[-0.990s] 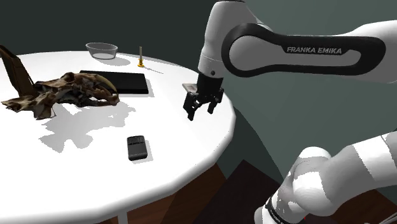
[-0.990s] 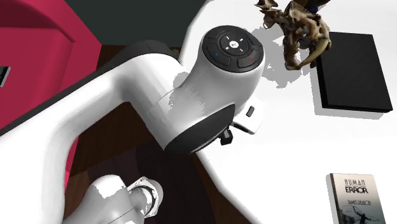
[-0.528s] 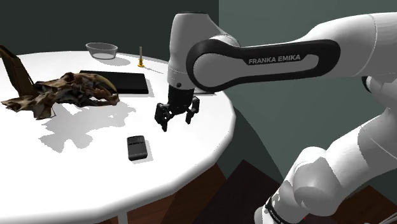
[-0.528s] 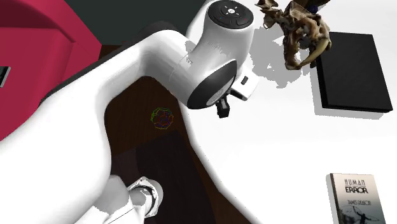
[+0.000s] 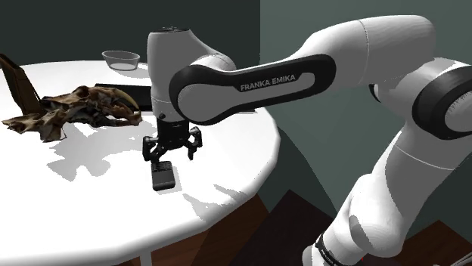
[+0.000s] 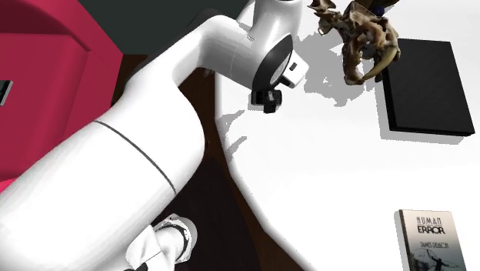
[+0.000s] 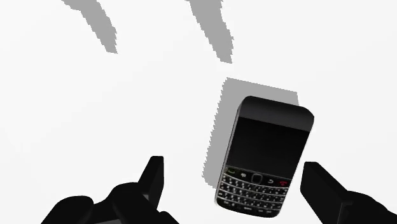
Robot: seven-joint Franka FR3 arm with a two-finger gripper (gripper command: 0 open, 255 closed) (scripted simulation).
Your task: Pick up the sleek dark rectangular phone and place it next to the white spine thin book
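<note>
A black phone (image 7: 266,153) with a small keypad lies flat on the white round table (image 5: 227,162). In the shoulder view the phone (image 5: 163,177) sits just below my gripper (image 5: 172,154), near the table's front part. My gripper (image 7: 238,188) hangs above it with its fingers (image 7: 153,181) wide apart. The phone's keypad end lies between them, nearer one finger, and touches neither. A thin book (image 6: 431,239) with a pale grey cover and a pale spine rests at the second exterior view's lower right, far from my gripper (image 6: 269,100).
A brown bony sculpture (image 5: 76,109) sprawls on the table towards the shoulder view's left. Behind it lies a flat black slab (image 5: 144,97), then a glass bowl (image 5: 121,58) and a small brass candlestick (image 5: 166,68). Magenta furniture (image 6: 46,69) stands beside the table.
The arm has swung across the table towards the shoulder view's left and lowered. My gripper went from the table's right edge to just above the phone, staying open.
</note>
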